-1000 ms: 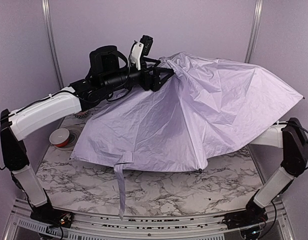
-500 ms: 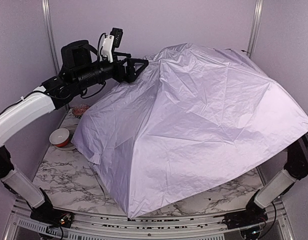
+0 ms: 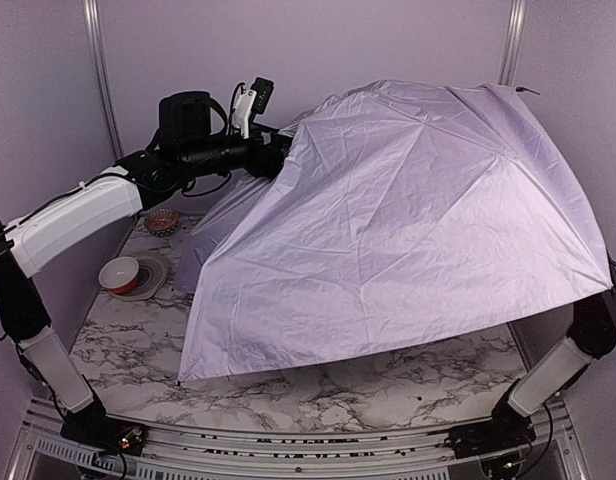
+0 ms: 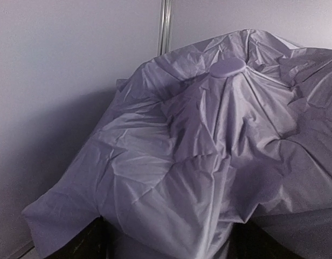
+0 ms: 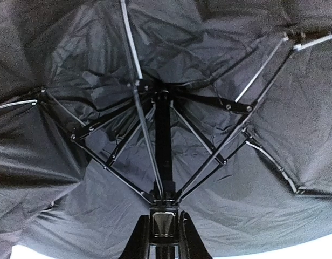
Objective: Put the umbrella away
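- The umbrella [image 3: 388, 250] stands open, its lavender canopy [image 3: 468, 180] tilted over the marble table [image 3: 318, 390] (middle and right).
- Right gripper [image 5: 164, 229], under the black lining, is clamped on the base of the shaft [image 5: 162, 140].
- Left gripper [image 4: 174, 243] is at the canopy's upper-left edge, its 2 fingers [image 4: 93, 240] wide apart with fabric draped between them.

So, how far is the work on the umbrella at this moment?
Nothing looks finished: the umbrella is open, its ribs spread. In hand: the right gripper is shut on the shaft underneath, and the left gripper is open against the canopy fabric. Left: collapse the canopy, fold it, put it away.
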### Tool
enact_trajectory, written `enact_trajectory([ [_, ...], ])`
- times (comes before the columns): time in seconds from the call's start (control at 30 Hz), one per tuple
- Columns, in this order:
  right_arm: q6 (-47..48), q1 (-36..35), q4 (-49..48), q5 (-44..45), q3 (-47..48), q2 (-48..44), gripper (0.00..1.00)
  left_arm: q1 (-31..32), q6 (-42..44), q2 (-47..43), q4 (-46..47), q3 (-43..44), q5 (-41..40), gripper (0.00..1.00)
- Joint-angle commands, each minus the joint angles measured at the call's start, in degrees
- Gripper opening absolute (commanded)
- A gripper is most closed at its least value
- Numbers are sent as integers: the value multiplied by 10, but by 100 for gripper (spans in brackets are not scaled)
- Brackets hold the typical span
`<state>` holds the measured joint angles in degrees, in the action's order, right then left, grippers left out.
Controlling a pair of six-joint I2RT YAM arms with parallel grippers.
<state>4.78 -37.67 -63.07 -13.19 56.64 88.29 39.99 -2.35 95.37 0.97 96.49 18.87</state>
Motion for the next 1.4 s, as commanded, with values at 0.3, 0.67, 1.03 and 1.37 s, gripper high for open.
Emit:
enact_trajectory([
  [0.3, -26, -20, -47, -47, 25, 16, 0, 48, 21, 11, 34, 24, 24, 15],
  [0.67, -8, -16, 41, -13, 23, 17, 40, 62, 137, -29, -26, 23, -34, 0],
  [1.03, -23, -13, 78, -56, 50, 27, 17, 65, 107, -31, -54, 41, 1, 0],
  [1.37, -35, -34, 110, -76, 170, 40, 8, 107, 137, -17, -67, 161, -77, 0],
])
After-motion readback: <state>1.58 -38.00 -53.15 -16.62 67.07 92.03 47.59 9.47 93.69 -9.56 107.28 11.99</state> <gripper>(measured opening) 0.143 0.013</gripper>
